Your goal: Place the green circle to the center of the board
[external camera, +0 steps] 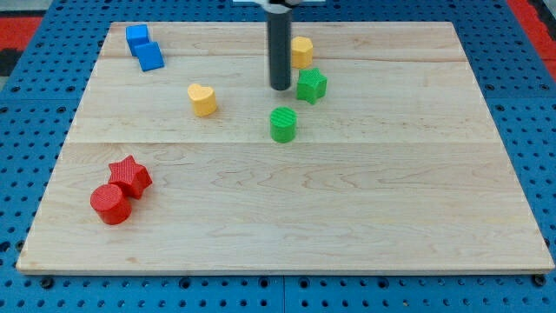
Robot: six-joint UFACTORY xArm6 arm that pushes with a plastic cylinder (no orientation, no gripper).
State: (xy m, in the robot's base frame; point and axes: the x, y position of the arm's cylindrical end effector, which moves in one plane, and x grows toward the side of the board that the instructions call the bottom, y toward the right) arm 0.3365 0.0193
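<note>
No jaws here, just a rod; my tip (280, 88) sits behind the green circle (283, 124), touching nothing, and could clip the green star (311, 85) instead.

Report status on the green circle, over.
My tip behind green circle, just left of green star. Circle slightly short of centre, toward view's top. Path clear.

High front view over board (347, 226)
</note>
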